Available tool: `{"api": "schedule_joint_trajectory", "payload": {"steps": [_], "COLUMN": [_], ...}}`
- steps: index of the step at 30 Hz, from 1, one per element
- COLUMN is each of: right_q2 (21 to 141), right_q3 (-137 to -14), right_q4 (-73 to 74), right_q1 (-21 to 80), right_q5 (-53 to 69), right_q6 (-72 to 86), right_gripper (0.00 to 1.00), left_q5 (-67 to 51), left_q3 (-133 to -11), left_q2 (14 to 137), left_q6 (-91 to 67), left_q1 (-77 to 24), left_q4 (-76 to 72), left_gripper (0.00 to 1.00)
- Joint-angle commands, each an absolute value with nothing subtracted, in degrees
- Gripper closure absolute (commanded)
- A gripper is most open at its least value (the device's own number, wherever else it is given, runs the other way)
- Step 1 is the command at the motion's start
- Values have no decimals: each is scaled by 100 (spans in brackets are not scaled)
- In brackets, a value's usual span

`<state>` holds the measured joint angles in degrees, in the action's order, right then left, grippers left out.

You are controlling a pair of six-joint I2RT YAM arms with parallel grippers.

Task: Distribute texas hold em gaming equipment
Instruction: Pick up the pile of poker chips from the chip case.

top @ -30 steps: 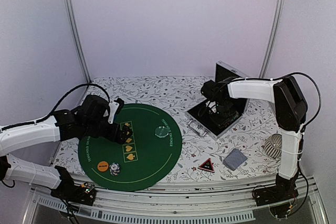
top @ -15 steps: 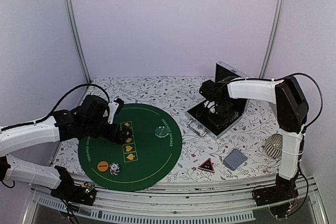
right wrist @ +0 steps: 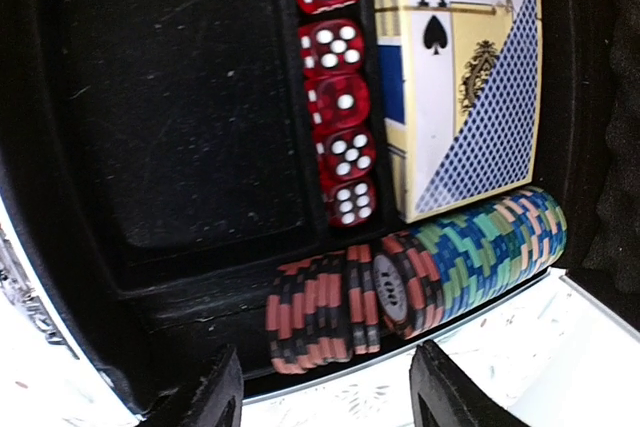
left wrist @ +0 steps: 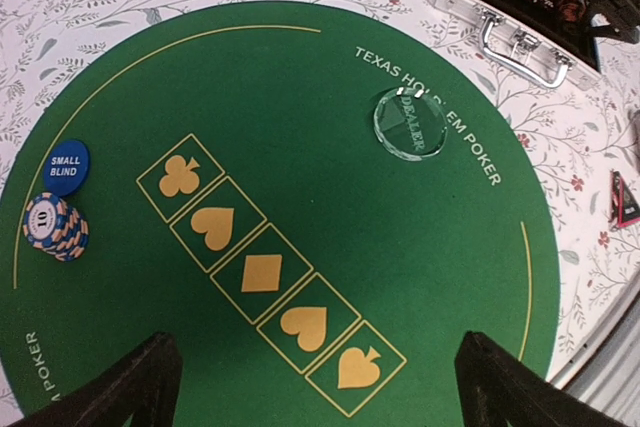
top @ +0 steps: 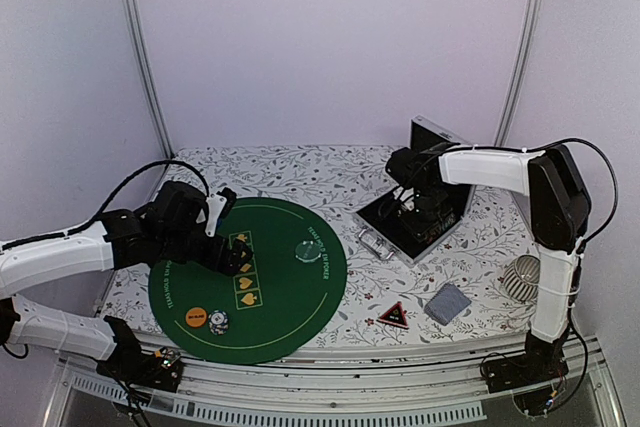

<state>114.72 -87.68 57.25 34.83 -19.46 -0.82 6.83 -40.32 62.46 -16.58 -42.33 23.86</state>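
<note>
My left gripper hangs open over the green round mat, above the printed suit boxes. A clear dealer disc lies on the mat, with a blue small-blind disc and a striped chip stack at the left. An orange disc and another chip stack lie near the mat's front. My right gripper is open inside the open case, its fingers on either side of a row of red-black chips without holding them. The triangle token and grey-blue cards lie right of the mat.
The case also holds several red dice, a boxed card deck and green-blue chips. Its lid stands upright behind. A white ribbed cup lies at the far right. The case handle faces the mat.
The right gripper has shifted slightly over the case and its jaws stand a little wider. The left arm has not moved.
</note>
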Motion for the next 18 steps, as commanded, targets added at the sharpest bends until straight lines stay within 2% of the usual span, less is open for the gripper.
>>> {"api": "schedule_joint_trajectory", "payload": {"steps": [1, 18], "right_q2": [11400, 11603], "right_q3": [-8666, -8517], "right_q4": [5563, 5401], "right_q1": [3402, 3284], "right_q5": [-1855, -1615], "right_q6": [-184, -301], "right_gripper": [43, 48], "left_q5": [646, 621], "left_q3": [-3920, -3861], "left_q2": [6135, 6152], "left_q6": [-1714, -1714], "left_q1": [-4157, -4154], "left_q4": [2399, 2342], "left_gripper": [2, 2]}}
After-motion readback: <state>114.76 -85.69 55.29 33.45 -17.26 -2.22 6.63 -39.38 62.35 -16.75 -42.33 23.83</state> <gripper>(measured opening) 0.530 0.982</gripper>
